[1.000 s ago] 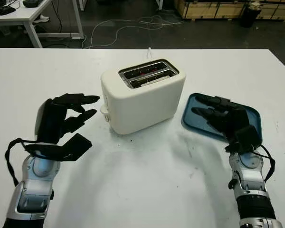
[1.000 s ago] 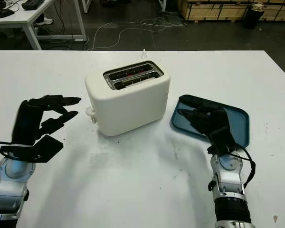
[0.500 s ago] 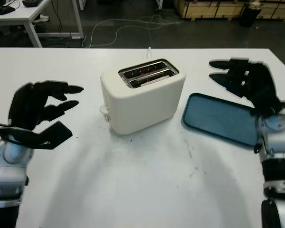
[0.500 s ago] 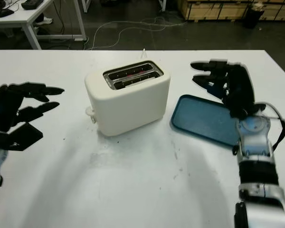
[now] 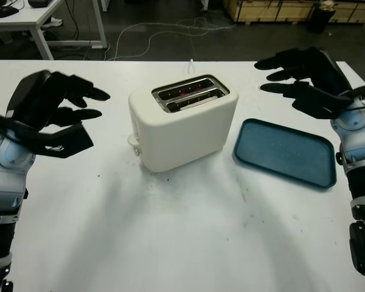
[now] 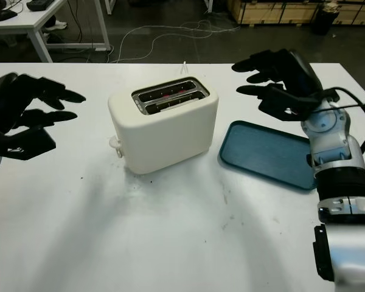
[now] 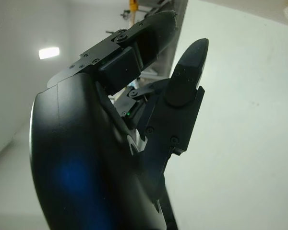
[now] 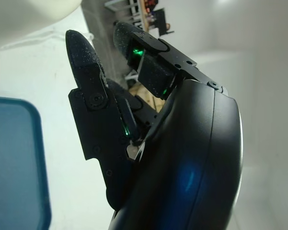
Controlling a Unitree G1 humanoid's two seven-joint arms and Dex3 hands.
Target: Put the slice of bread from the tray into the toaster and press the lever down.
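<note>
- We see the toaster [image 5: 182,125] standing on the white tabletop [image 5: 170,231], roughly midway between our two hands, which puts it within reach of either arm.
- Its two slots [image 5: 190,94] face straight up. Their long axis runs from our near left toward the far right, slightly skewed to the tabletop's edge, so a slice would have to be turned to match that line before it drops in.
- The red glow inside the slots suggests to us that the toaster is heating; we cannot make out a slice of bread in either slot.
- The lever [image 5: 134,142] sticks out of the toaster's left end, low down near the tabletop. We judge it is already pressed, and it faces the side our left hand covers.
- The blue tray [image 5: 286,152] lies flat just to the right of the toaster, apart from it, its long side angled away to the near right. We see only its bare blue floor, with no bread on it.
- Our left hand [image 5: 52,115] hangs in the air left of the toaster, well apart from it, open and gripping nothing, fingers pointing toward the lever end.
- Our right hand [image 5: 304,79] hovers above the tabletop beyond the tray's far edge, also open and holding nothing, fingers pointing toward the toaster.
- With both hands clear of everything, we judge the task's steps look finished.
</note>
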